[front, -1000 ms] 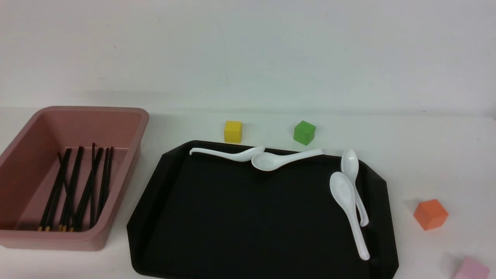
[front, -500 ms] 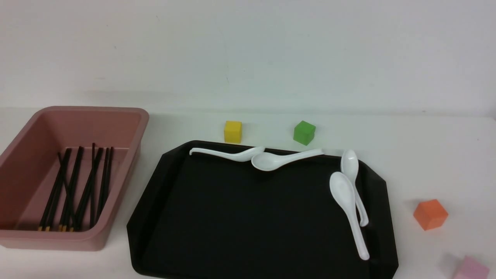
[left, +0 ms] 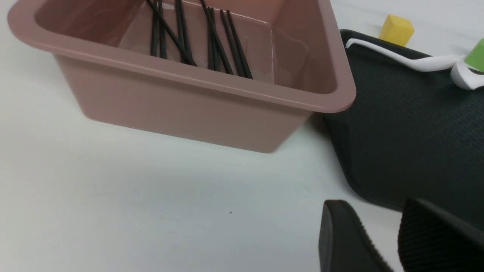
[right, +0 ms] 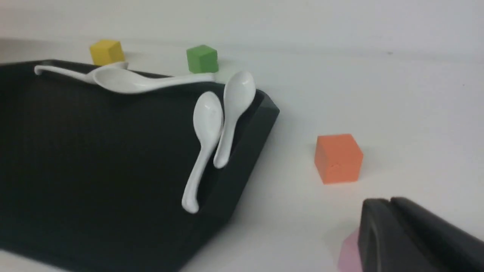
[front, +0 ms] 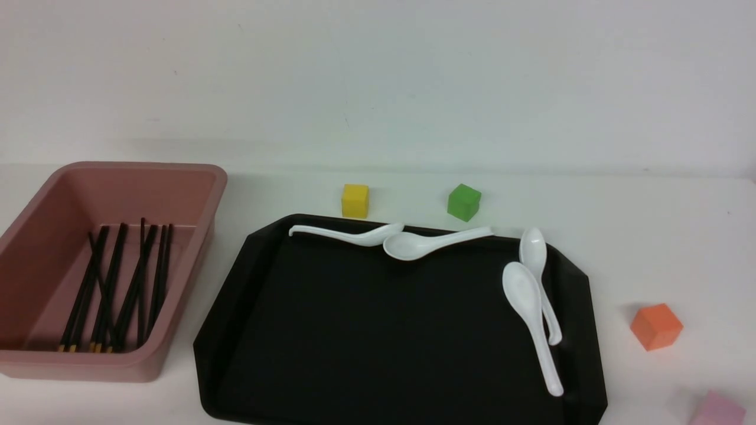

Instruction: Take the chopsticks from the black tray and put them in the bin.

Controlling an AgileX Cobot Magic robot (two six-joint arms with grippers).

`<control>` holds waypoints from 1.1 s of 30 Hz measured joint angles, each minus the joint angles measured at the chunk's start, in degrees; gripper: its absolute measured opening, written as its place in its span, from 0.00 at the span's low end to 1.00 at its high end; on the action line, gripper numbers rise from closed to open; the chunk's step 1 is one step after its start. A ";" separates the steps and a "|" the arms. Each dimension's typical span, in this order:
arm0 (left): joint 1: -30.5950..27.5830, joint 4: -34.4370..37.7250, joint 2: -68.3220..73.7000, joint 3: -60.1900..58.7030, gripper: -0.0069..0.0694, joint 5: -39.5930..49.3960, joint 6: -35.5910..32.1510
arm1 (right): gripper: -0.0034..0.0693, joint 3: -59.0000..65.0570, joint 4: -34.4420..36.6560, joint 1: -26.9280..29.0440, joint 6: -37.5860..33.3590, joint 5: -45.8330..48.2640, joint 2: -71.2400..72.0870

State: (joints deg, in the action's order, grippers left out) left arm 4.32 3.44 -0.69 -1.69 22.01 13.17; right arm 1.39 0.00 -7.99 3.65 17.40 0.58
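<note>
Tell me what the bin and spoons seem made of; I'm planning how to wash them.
Bin: probably plastic, satin, judging by its soft sheen and rounded, moulded rim.
Spoons: glossy with bright highlights; melamine or ceramic, I can't tell which.

White spoons (right: 205, 124) rest in the black tray (right: 94, 162).
</note>
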 joint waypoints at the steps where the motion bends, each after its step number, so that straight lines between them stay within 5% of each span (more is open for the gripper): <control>1: 0.00 0.00 0.00 0.00 0.40 0.00 0.00 | 0.11 0.00 0.00 0.00 0.00 0.92 0.00; 33: 0.00 0.00 0.00 0.00 0.40 0.00 0.00 | 0.17 -0.30 0.40 4.02 0.00 3.40 0.00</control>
State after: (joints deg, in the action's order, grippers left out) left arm 4.32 3.44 -0.69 -1.69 22.01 13.17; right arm 1.09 0.40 -3.97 3.65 20.80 0.58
